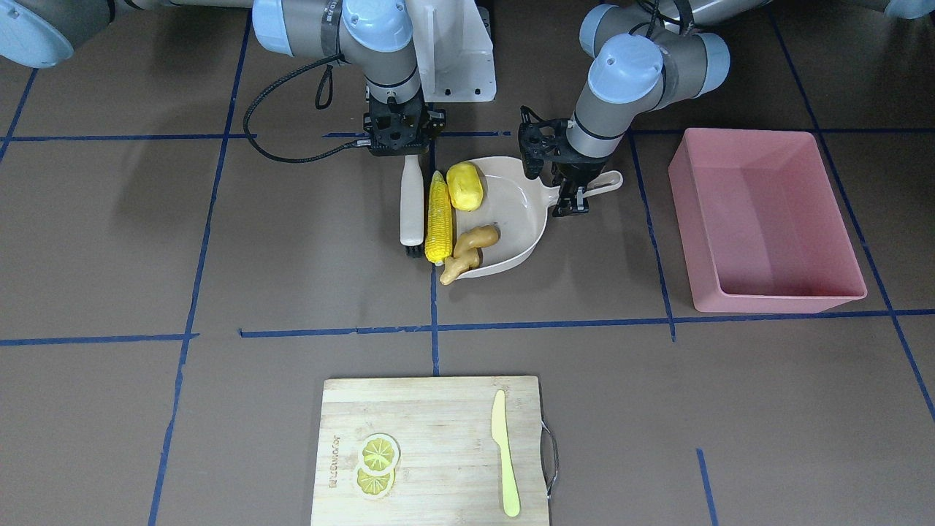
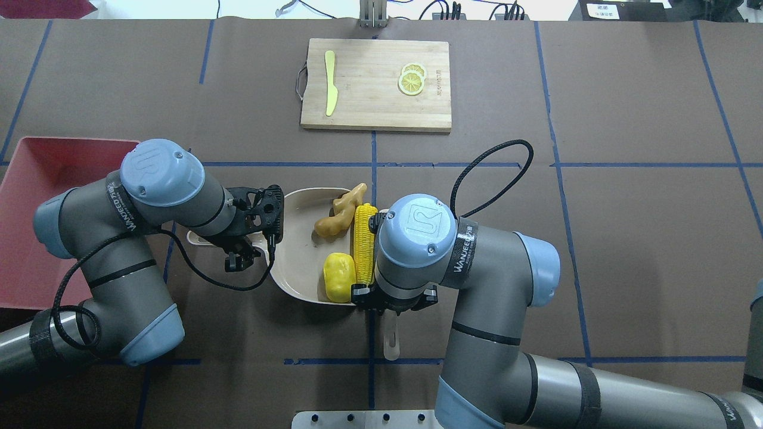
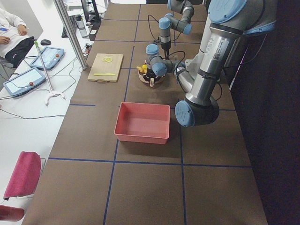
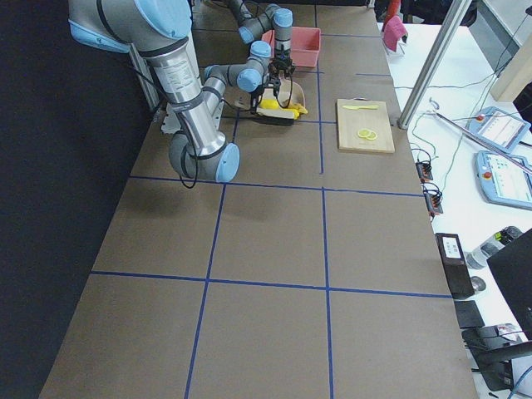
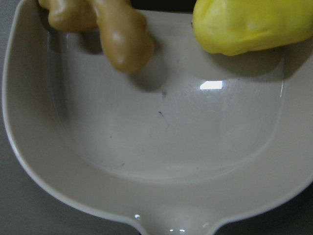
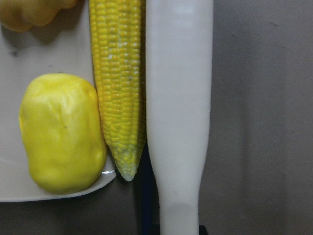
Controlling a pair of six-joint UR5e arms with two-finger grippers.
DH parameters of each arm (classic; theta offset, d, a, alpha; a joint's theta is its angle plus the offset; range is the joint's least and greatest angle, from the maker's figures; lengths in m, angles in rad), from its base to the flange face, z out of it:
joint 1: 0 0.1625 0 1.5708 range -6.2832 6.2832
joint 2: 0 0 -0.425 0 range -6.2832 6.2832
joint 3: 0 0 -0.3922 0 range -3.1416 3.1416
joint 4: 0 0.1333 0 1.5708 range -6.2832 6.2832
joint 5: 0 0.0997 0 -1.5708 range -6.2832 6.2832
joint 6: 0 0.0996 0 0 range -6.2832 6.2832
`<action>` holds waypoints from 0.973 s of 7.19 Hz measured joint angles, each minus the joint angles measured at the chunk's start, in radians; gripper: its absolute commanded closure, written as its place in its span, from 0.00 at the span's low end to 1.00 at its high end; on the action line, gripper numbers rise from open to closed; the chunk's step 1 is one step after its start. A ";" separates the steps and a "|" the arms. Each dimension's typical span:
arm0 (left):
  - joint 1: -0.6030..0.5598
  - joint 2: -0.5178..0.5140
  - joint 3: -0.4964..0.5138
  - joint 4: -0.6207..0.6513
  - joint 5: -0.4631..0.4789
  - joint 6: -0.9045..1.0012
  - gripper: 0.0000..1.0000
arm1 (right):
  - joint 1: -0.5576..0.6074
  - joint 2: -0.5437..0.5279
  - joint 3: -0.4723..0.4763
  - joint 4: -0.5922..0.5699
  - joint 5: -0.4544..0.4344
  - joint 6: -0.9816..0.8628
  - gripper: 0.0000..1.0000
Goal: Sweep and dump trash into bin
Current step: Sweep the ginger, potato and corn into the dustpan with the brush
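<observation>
The right gripper (image 1: 400, 152) clamped the brush (image 1: 411, 208), which lay against the corn cob (image 1: 438, 219) at the dustpan (image 1: 511, 219) mouth, while the left gripper (image 1: 571, 203) gripped the dustpan handle.

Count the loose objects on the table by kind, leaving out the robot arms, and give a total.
Toy vegetables: 3 (corn cob, yellow potato, ginger root)
Lemon slices: 2
Sweeping tools: 2 (dustpan, brush)
Pink bin: 1
Wooden cutting board: 1
Pale yellow knife: 1
Total: 10
</observation>
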 measured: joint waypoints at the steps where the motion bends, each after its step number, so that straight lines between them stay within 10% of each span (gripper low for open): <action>1: 0.000 0.000 0.000 0.000 0.000 0.000 0.97 | -0.007 0.015 -0.014 0.005 -0.008 -0.001 1.00; 7: 0.000 0.000 0.000 0.001 0.000 -0.001 0.97 | -0.029 0.089 -0.120 0.093 -0.032 0.011 1.00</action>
